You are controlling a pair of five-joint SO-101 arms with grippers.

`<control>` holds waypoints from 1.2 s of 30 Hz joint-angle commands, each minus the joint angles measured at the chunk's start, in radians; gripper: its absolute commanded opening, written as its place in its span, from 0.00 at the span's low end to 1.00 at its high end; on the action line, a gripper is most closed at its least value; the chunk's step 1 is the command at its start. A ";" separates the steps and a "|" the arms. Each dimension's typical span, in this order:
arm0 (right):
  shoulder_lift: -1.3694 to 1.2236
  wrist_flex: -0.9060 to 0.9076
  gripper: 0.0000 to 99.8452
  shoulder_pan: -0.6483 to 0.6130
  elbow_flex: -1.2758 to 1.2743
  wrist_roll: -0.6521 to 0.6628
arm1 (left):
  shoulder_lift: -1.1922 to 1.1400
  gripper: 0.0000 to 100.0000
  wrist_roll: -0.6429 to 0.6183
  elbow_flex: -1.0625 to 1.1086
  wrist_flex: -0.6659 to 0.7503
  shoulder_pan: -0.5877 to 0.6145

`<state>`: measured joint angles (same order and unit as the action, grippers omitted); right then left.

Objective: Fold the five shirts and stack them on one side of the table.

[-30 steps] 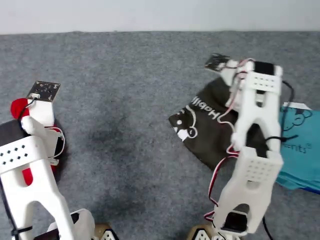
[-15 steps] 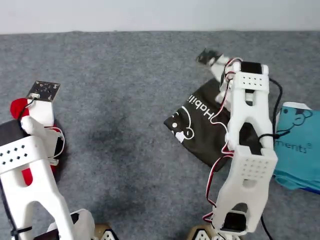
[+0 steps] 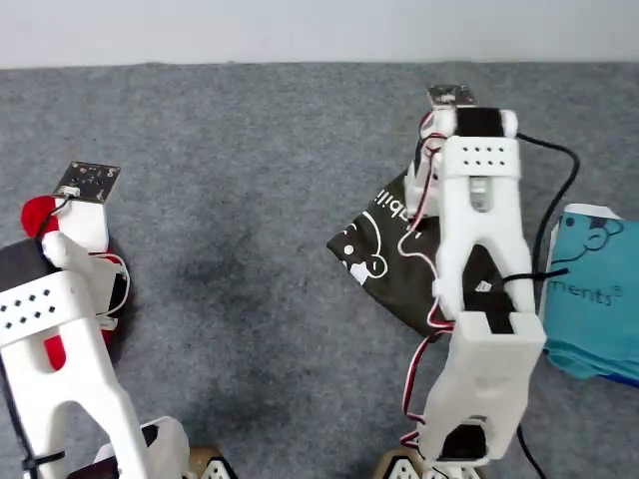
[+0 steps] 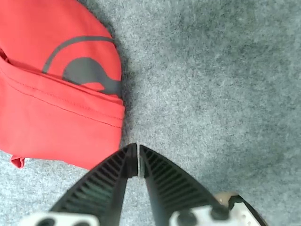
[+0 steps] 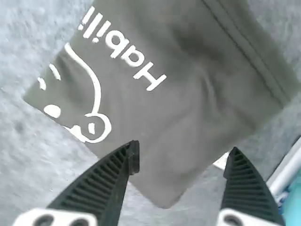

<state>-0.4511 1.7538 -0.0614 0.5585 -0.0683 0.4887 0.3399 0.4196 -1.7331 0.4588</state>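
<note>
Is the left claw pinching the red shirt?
No, the left gripper is shut on nothing above the grey table, and the red shirt lies beside its tips.

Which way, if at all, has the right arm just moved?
Yes. The right arm swung left in the high view, away from the teal shirt.

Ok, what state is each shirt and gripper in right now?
Left gripper: shut, empty, beside the red shirt.
Right gripper: open, over the dark shirt.
Red shirt: folded, flat on the table.
Dark shirt: folded, flat, not gripped.
Teal shirt: folded, at the table's right edge.
</note>
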 commanded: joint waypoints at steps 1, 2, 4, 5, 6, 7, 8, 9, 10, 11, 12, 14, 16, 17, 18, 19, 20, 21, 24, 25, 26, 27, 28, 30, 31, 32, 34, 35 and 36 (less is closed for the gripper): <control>0.101 0.041 0.30 -0.013 -0.005 -0.141 | 0.035 0.01 0.008 -0.008 -0.012 -0.003; 0.110 0.041 0.32 -0.018 -0.014 -0.172 | 0.035 0.01 0.008 -0.008 -0.012 -0.003; 0.111 0.041 0.39 -0.035 -0.029 -0.249 | 0.035 0.01 0.008 -0.007 -0.012 -0.003; 0.110 0.041 0.43 -0.039 -0.035 -0.298 | 0.035 0.01 0.008 -0.007 -0.012 -0.003; 0.108 0.038 0.47 -0.039 -0.041 -0.345 | 0.035 0.01 0.008 -0.007 -0.012 -0.003; 0.107 0.024 0.50 -0.039 -0.049 -0.382 | 0.035 0.01 0.008 -0.007 -0.012 -0.003; 0.099 0.002 0.52 -0.035 -0.061 -0.413 | 0.035 0.01 0.008 -0.008 -0.012 -0.003; 0.090 -0.019 0.52 -0.030 -0.068 -0.439 | 0.035 0.01 0.008 -0.008 -0.014 -0.003; 0.077 -0.041 0.52 -0.025 -0.071 -0.463 | 0.035 0.01 0.008 -0.008 -0.014 -0.003; 0.061 -0.061 0.51 -0.022 -0.074 -0.480 | 0.035 0.01 0.008 -0.008 -0.015 -0.003; 0.041 -0.079 0.51 -0.022 -0.075 -0.497 | 0.035 0.01 0.008 -0.008 -0.017 -0.003; -0.007 -0.111 0.51 -0.018 -0.077 -0.525 | 0.035 0.01 0.008 -0.008 -0.017 0.000; -0.059 -0.134 0.51 -0.012 -0.077 -0.551 | 0.037 0.01 0.008 -0.008 -0.018 0.000; -0.088 -0.140 0.51 -0.008 -0.077 -0.565 | 0.037 0.01 0.008 -0.008 -0.018 0.000; -0.117 -0.148 0.51 -0.005 -0.077 -0.575 | 0.037 0.01 0.008 -0.008 -0.018 0.000; -0.151 -0.151 0.51 -0.002 -0.077 -0.580 | 0.037 0.01 0.008 -0.008 -0.018 0.000; -0.183 -0.159 0.51 -0.001 -0.077 -0.582 | 0.037 0.01 0.008 -0.008 -0.018 0.000; -0.214 -0.163 0.51 0.002 -0.077 -0.583 | 0.037 0.01 0.008 -0.008 -0.018 0.000; -0.298 -0.194 0.51 0.021 -0.077 -0.583 | 0.037 0.01 0.008 -0.007 -0.018 0.002; -0.323 -0.213 0.51 0.022 -0.077 -0.583 | 0.037 0.01 0.008 -0.005 -0.018 0.002; -0.349 -0.228 0.51 0.027 -0.077 -0.580 | 0.037 0.01 0.008 -0.005 -0.018 0.002; -0.374 -0.240 0.51 0.035 -0.077 -0.580 | 0.037 0.01 0.008 -0.005 -0.018 0.002; -0.395 -0.249 0.51 0.039 -0.077 -0.578 | 0.037 0.01 0.008 -0.005 -0.018 0.002; -0.417 -0.245 0.50 0.042 -0.068 -0.575 | 0.037 0.01 0.008 -0.005 -0.018 0.002; -0.418 -0.234 0.50 0.041 -0.061 -0.574 | 0.037 0.01 0.008 -0.007 -0.018 0.002; -0.423 -0.222 0.50 0.039 -0.052 -0.574 | 0.037 0.01 0.008 -0.007 -0.018 0.002; -0.426 -0.208 0.49 0.038 -0.049 -0.574 | 0.037 0.01 0.008 -0.008 -0.017 0.002; -0.426 -0.206 0.47 0.039 -0.049 -0.574 | 0.037 0.01 0.008 -0.008 -0.017 0.002; -0.426 -0.206 0.44 0.042 -0.049 -0.574 | 0.037 0.01 0.008 -0.008 -0.017 0.002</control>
<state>-0.8101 1.5420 -0.0476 0.5063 -0.6421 0.4887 0.3399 0.4196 -1.7331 0.4588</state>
